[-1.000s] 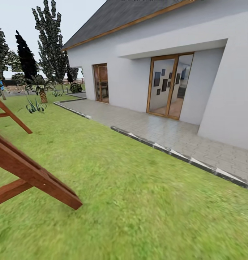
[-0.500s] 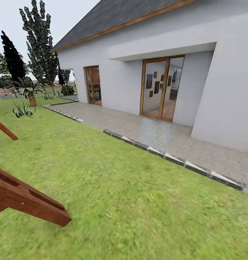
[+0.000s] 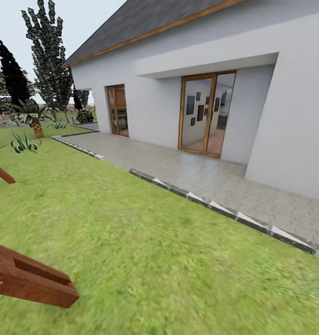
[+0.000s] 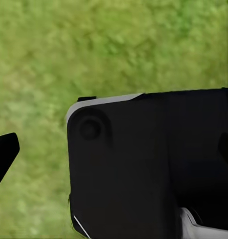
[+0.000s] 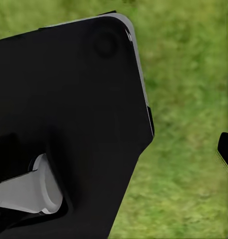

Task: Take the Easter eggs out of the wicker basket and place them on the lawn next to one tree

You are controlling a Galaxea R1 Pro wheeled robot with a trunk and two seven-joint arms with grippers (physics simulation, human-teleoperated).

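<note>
Both wrist views look past dark robot housing onto the lawn (image 4: pixel 94 45), so I cannot tell how either gripper's jaws stand. Beyond, the lawn runs from a wooden beam (image 3: pixel 29 281) up to the white house (image 3: pixel 187 93), with no eggs or basket to place. Small, smooth eggs would likely be light and slippery, best pinched across the middle.

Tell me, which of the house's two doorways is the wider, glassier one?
The double glass door under the recessed overhang, nearer the camera. It has two tall panes showing pictures on an inside wall. The other door, farther along the white house, is a single narrow one.
</note>
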